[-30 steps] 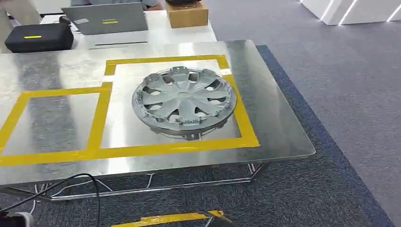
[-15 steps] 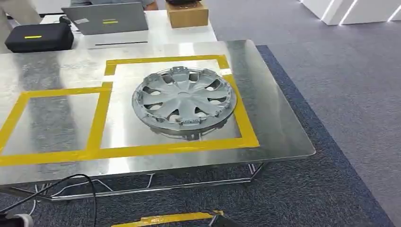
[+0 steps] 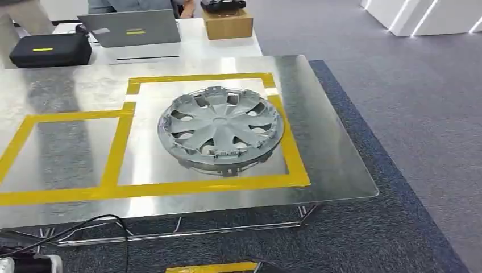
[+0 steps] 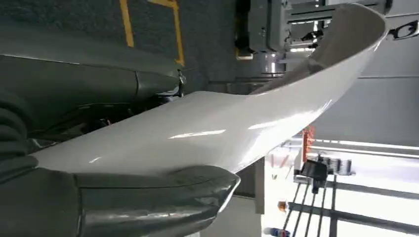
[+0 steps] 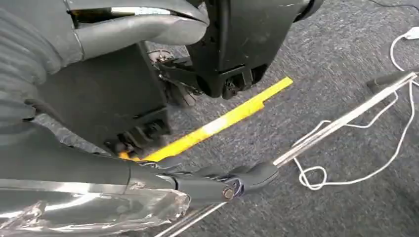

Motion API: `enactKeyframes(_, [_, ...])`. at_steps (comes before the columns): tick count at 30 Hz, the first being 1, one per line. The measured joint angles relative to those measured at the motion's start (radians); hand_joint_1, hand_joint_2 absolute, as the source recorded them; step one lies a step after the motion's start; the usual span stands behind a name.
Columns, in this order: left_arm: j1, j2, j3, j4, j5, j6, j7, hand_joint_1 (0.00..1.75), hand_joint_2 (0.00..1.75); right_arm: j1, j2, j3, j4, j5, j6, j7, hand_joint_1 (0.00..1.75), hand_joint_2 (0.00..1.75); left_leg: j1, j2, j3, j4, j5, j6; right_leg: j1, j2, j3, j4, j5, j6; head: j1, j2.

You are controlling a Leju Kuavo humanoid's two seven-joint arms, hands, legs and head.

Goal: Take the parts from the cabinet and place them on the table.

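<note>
Head view had slid a little lower than a second ago, camera move only; the grey hubcap (image 3: 220,129) sat unchanged inside the right yellow tape square (image 3: 295,153) on the metal table (image 3: 335,159). Behind it were a laptop (image 3: 133,28), black case (image 3: 50,50) and cardboard box (image 3: 228,23). Left hand (image 4: 148,197) gripped a white curved part (image 4: 222,128). Right hand (image 5: 207,182) hung over carpet, fingers apart, holding nothing, near a white cable (image 5: 346,168).
</note>
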Motion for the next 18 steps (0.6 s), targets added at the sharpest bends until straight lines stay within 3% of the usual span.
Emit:
enactKeyframes(1, [-0.001,0.001,0.005,0.006,0.01,0.0,0.0,1.75,1.75,0.002,0.0,0.0,0.0,0.0,0.001,0.0,0.0,1.75,-0.003,0.001,-0.001,0.002,-0.01,-0.012,-0.009,0.001,0.02,-0.061,0.04,0.015,0.003,0.0])
enactKeyframes(2, [-0.002,0.003,0.019,0.014,0.015,0.0,0.0,1.75,1.75,-0.003,0.0,0.0,0.003,0.003,0.007,0.002,0.0,1.75,0.001,0.0,0.001,0.009,-0.013,-0.019,0.004,0.002,0.01,-0.074,-0.001,0.0,0.011,0.0])
enactKeyframes(3, [-0.004,0.005,0.031,0.016,0.016,0.0,0.0,1.75,1.75,-0.005,0.0,-0.001,0.003,0.003,0.007,0.003,0.0,1.75,-0.001,0.0,-0.007,0.006,-0.016,-0.028,0.008,0.004,0.02,-0.065,0.007,-0.025,0.009,0.0])
enactKeyframes(4, [-0.003,0.006,0.045,0.016,0.018,0.0,0.0,1.75,1.75,-0.001,-0.002,-0.001,0.003,0.005,0.008,0.003,0.0,1.75,0.0,0.001,0.001,0.005,-0.015,-0.034,0.008,0.004,0.016,-0.068,0.014,-0.036,0.004,0.0])
enactKeyframes(5, [-0.002,0.008,0.058,0.016,0.018,0.0,0.0,1.75,1.75,0.002,-0.002,-0.001,0.004,0.006,0.01,0.003,0.0,1.75,0.001,0.001,0.001,0.004,-0.024,-0.03,0.004,0.004,0.02,-0.069,0.028,-0.033,0.006,0.0])
enactKeyframes(6, [-0.001,0.009,0.074,0.016,0.018,0.001,0.0,1.75,1.75,0.001,-0.002,-0.001,0.004,0.007,0.011,0.003,0.0,1.75,0.001,0.001,0.001,-0.002,-0.018,-0.011,0.005,0.006,0.02,-0.069,0.025,-0.032,0.001,0.0])
enactKeyframes(7, [-0.001,0.01,0.086,0.016,0.019,0.002,0.0,1.75,1.75,0.0,-0.002,-0.001,0.005,0.008,0.011,0.002,0.0,1.75,0.0,0.001,0.005,-0.003,-0.017,-0.006,0.005,0.008,0.02,-0.07,0.021,-0.037,0.002,0.0])
enactKeyframes(10, [-0.001,0.012,0.107,0.016,0.02,0.002,0.0,1.75,1.75,-0.002,-0.002,-0.001,0.005,0.009,0.01,0.002,0.0,1.75,0.0,0.001,0.018,-0.012,-0.017,-0.004,0.007,0.009,0.029,-0.071,0.007,-0.053,0.002,0.0])
enactKeyframes(12, [-0.001,0.012,0.116,0.016,0.021,0.002,0.0,1.75,1.75,-0.003,-0.002,-0.001,0.005,0.009,0.011,0.002,0.0,1.75,0.0,0.001,0.026,-0.021,-0.025,0.005,0.01,0.008,0.034,-0.071,0.002,-0.054,0.002,0.0])
enactKeyframes(13, [-0.001,0.012,0.119,0.016,0.02,0.002,0.0,1.75,1.75,-0.003,-0.002,-0.001,0.006,0.009,0.011,0.001,0.0,1.75,0.0,0.001,0.028,-0.024,-0.026,0.003,0.012,0.007,0.037,-0.071,0.001,-0.056,0.003,0.0])
enactKeyframes(14, [-0.001,0.012,0.124,0.016,0.013,0.002,0.0,1.75,1.75,-0.004,-0.002,-0.001,0.006,0.009,0.011,0.001,0.0,1.75,0.001,0.001,0.031,-0.027,-0.028,-0.006,0.012,0.007,0.039,-0.071,-0.002,-0.057,0.002,0.0])
enactKeyframes(16, [-0.001,0.015,0.139,0.011,0.014,0.002,0.0,1.75,1.75,-0.004,-0.002,-0.001,0.006,0.01,0.012,0.0,0.0,1.75,0.004,0.001,0.037,-0.033,-0.029,-0.04,0.013,0.007,0.043,-0.071,-0.004,-0.058,0.002,0.0])
enactKeyframes(18, [0.001,0.019,0.15,0.008,0.014,0.002,0.0,1.75,1.75,-0.003,-0.002,-0.001,0.006,0.01,0.014,0.0,0.0,1.75,0.004,0.001,0.04,-0.034,-0.03,-0.048,0.014,0.007,0.046,-0.071,-0.005,-0.059,0.003,0.0])
